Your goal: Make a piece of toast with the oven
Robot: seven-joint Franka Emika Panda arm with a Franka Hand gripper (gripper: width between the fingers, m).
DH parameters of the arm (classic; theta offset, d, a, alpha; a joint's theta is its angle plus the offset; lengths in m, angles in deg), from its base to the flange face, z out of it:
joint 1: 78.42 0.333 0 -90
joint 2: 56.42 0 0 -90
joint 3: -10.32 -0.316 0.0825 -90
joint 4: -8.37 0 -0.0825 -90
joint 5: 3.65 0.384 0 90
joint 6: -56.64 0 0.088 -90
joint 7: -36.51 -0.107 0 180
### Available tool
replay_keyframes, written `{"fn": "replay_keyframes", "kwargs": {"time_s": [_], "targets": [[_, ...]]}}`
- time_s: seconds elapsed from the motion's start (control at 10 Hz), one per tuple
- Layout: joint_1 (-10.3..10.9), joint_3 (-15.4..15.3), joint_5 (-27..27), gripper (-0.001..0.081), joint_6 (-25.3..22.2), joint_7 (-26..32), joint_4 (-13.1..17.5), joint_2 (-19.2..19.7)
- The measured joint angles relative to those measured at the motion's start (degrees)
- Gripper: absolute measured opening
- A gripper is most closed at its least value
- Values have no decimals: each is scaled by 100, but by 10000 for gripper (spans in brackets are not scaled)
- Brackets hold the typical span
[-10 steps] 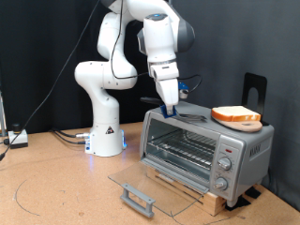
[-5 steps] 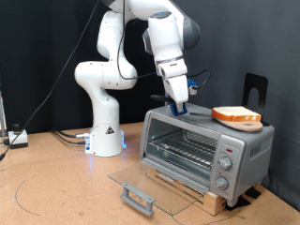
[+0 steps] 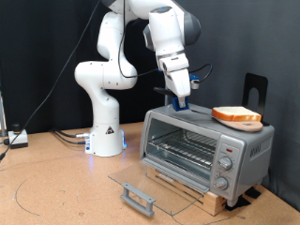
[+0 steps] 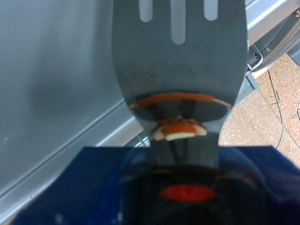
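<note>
Clamped on a grey slotted spatula [image 4: 178, 56], gripper [image 3: 180, 105] above boxy silver oven [image 3: 206, 145], door open, reaching toward crusty bread slice [image 3: 236, 115] lying on top.

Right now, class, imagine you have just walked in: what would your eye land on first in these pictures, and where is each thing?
First, the white robot arm, its gripper lowered onto the top of the boxy silver-grey toaster oven. Next, the thick slice of bread with orange-brown crust, lying on a round tan plate on the oven's top, towards the exterior view's right. Then the oven's glass door, folded down open. The wrist view shows a dark grey slotted spatula blade over the oven's top.
</note>
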Motion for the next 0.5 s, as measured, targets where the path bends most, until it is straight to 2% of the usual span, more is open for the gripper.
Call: {"fn": "replay_keyframes", "kwargs": {"time_s": [0.5], "targets": [[12, 85, 66, 396, -241, -63, 54, -86]]}}
